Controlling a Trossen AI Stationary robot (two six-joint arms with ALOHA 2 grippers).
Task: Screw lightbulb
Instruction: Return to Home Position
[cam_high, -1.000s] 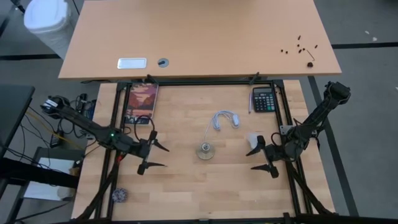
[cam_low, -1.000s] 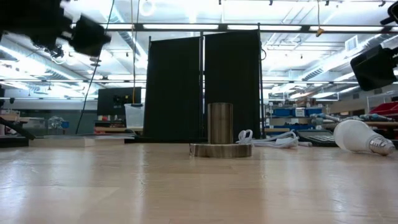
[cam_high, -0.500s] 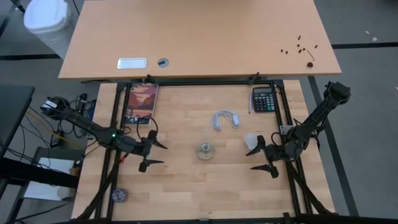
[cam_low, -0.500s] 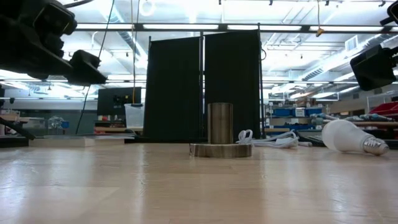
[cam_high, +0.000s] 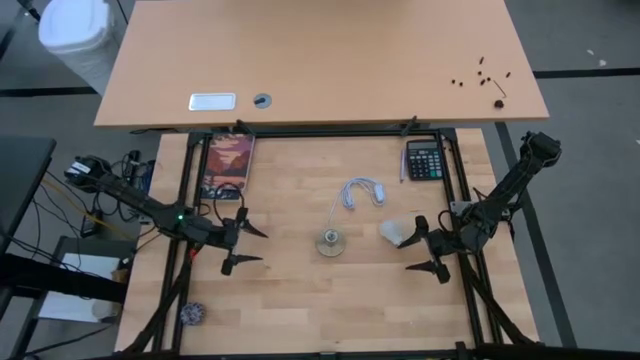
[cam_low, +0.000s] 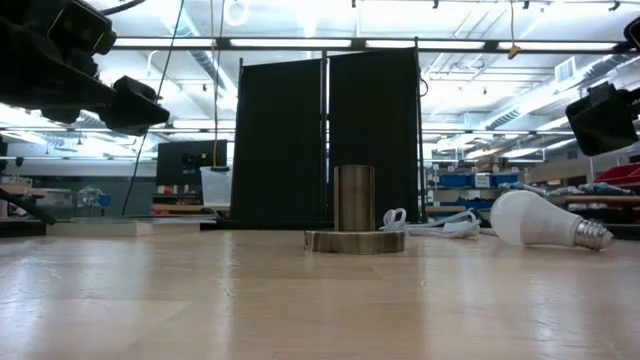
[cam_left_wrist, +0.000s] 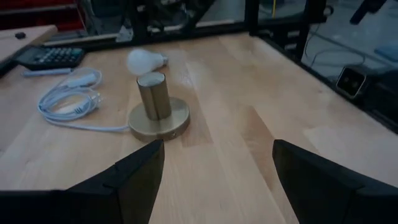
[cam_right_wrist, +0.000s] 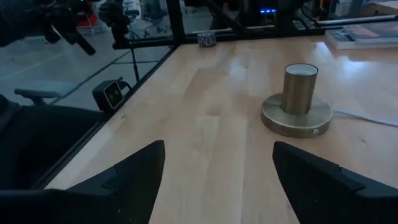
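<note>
Near socket (cam_high: 328, 242), lightbulb (cam_high: 394, 233) lies on side; low view shows screw base (cam_low: 592, 235).

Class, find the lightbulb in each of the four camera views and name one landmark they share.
High view: lightbulb lies just right of the brass socket.
Low view: lightbulb at right, on its side.
Left wrist view: lightbulb just beyond the brass socket.
Right wrist view: not in it.
Shared landmark: the brass socket.
</note>
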